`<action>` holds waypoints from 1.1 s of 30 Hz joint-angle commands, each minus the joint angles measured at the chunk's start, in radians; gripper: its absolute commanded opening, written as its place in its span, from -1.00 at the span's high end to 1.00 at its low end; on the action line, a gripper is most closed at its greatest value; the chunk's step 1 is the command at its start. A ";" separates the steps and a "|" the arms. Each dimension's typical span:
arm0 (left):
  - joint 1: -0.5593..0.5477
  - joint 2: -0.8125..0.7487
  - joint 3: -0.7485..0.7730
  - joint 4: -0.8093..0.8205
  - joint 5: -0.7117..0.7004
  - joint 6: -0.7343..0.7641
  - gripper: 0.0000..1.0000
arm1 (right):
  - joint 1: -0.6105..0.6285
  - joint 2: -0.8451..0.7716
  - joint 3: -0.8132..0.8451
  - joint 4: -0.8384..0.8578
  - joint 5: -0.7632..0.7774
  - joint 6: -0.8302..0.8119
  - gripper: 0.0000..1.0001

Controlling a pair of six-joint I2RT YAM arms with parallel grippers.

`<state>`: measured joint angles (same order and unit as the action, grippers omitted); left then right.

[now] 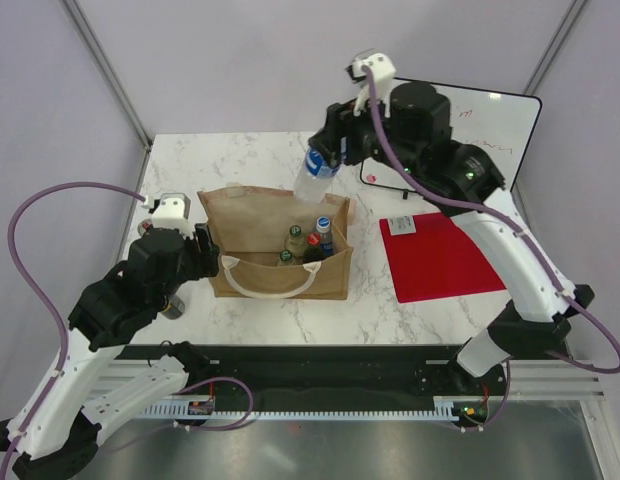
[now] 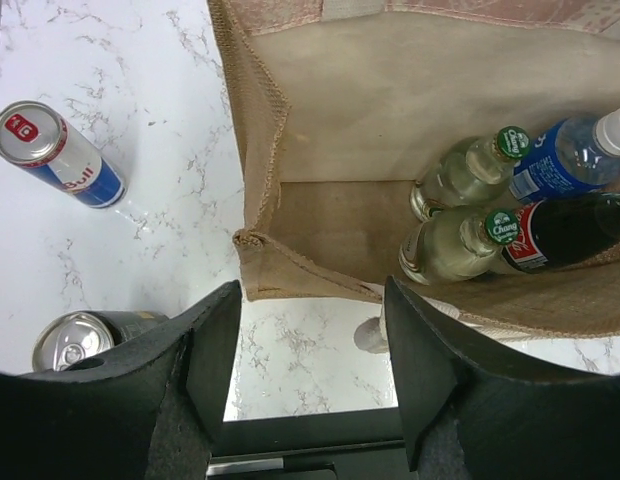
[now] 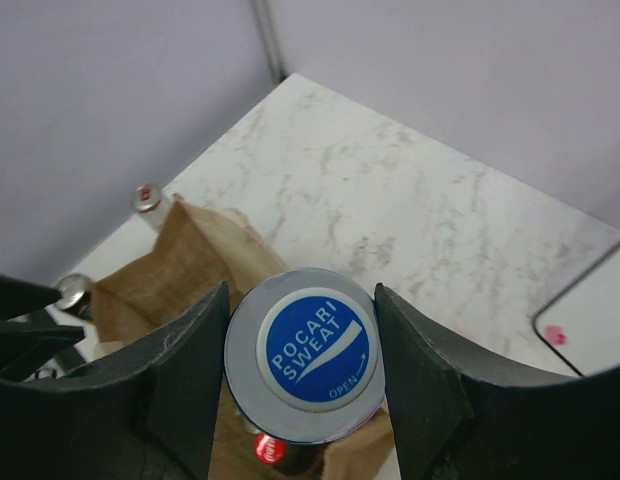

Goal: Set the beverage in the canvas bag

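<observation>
Hanging over canvas bag (image 1: 280, 281), R gripper (image 3: 300, 300) clamps Pocari bottle (image 1: 315, 176), L gripper (image 2: 310, 290) gapes empty at bag corner; unheld rim may snag bottle, or drop may strike glass bottles (image 2: 458, 243) inside.

Overhead, wrist close-ups; bag (image 1: 330, 280) likely common

canvas bag (image 1: 252, 222) left half free, bottles (image 1: 308, 243) right

Bottles (image 2: 460, 245) sit in the canvas bag's (image 1: 252, 215) right end. Cans (image 2: 58, 152) rest left of it, a mat (image 1: 442, 258) right.
</observation>
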<state>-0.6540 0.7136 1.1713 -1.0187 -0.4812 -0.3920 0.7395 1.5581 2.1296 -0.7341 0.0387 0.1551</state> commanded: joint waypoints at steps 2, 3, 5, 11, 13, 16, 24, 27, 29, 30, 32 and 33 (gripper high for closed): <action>-0.003 0.009 0.001 -0.014 -0.039 -0.011 -0.37 | 0.164 0.085 0.076 0.263 -0.100 0.047 1.00; -0.003 0.010 -0.001 -0.015 -0.036 -0.011 -0.37 | 0.181 0.094 0.066 0.278 -0.099 0.044 1.00; -0.003 0.009 -0.012 -0.014 -0.033 -0.004 -0.37 | 0.225 0.131 0.041 0.317 -0.082 0.015 1.00; -0.003 0.001 -0.032 -0.001 -0.040 -0.002 -0.34 | 0.304 0.192 -0.065 0.458 -0.004 -0.139 1.00; -0.003 -0.003 -0.041 0.015 -0.034 0.002 -0.34 | 0.305 0.206 -0.083 0.501 0.036 -0.141 1.00; -0.002 -0.012 -0.035 0.017 -0.034 -0.008 -0.34 | 0.304 0.206 -0.143 0.579 0.061 -0.135 1.00; -0.003 -0.040 -0.038 0.009 -0.031 -0.016 -0.34 | 0.304 0.238 -0.244 0.726 0.075 -0.195 1.00; -0.003 -0.055 -0.016 0.003 -0.013 -0.018 -0.34 | 0.297 0.258 -0.286 0.788 0.070 -0.229 1.00; -0.003 -0.062 -0.010 0.000 -0.007 -0.015 -0.35 | 0.291 0.283 -0.289 0.795 0.066 -0.236 1.00; -0.003 -0.071 0.001 -0.006 -0.002 -0.015 -0.35 | 0.285 0.292 -0.289 0.797 0.067 -0.236 1.00; -0.003 -0.082 0.010 -0.014 0.006 -0.018 -0.36 | 0.276 0.310 -0.298 0.799 0.073 -0.229 1.00; -0.003 -0.094 0.022 -0.020 0.013 -0.019 -0.37 | 0.273 0.313 -0.306 0.802 0.066 -0.229 1.00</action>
<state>-0.6540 0.6491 1.1378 -1.0328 -0.4870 -0.3923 1.0317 1.8763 1.8187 -0.1444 0.1020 -0.0521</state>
